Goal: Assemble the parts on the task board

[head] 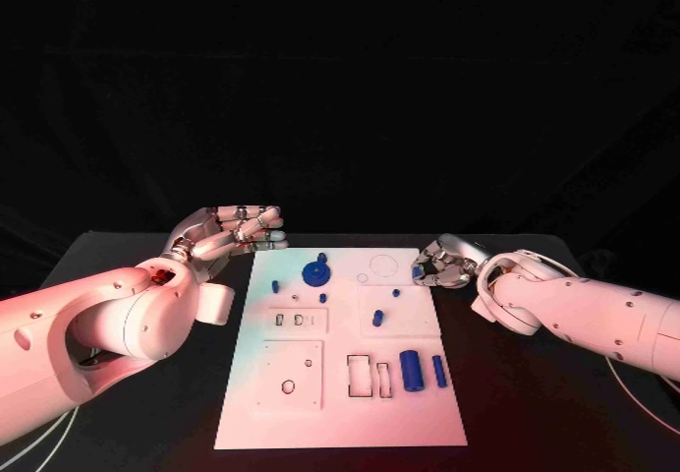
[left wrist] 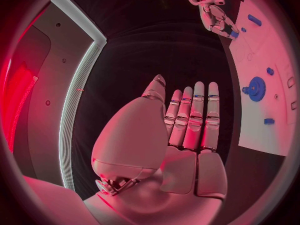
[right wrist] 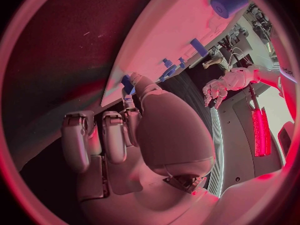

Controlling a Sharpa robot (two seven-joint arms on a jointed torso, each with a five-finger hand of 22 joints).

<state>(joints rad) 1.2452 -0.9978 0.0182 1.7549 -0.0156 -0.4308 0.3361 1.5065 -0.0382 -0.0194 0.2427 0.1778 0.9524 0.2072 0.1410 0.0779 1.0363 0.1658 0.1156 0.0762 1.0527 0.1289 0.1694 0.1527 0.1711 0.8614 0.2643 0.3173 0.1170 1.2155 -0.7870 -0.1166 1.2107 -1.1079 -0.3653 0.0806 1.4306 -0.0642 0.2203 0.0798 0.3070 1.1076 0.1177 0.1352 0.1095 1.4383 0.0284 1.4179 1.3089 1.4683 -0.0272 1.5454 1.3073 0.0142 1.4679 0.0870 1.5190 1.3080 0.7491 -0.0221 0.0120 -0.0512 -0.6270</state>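
Head view first: the white task board (head: 340,393) lies in the middle of the black table (head: 538,413), and the left hand (head: 227,234) hovers off the board's far left corner, holding nothing; the left wrist view shows that hand (left wrist: 187,130) with its fingers stretched out straight and side by side, palm bare. Over at the board's far right edge the right hand (head: 442,265) sits with its fingers curled in, and there's a small blue part (head: 417,271) pinched at its fingertips; the right wrist view backs that up, the small blue piece (right wrist: 127,83) caught between thumb and a finger, right at the board's rim (right wrist: 156,40). On the board itself, a blue gear (head: 314,272) lies near the far end, with a few small blue pegs scattered just beside it; closer in, a blue cylinder (head: 411,371) and a slimmer blue rod (head: 439,370) lie side by side next to the rectangular slots.
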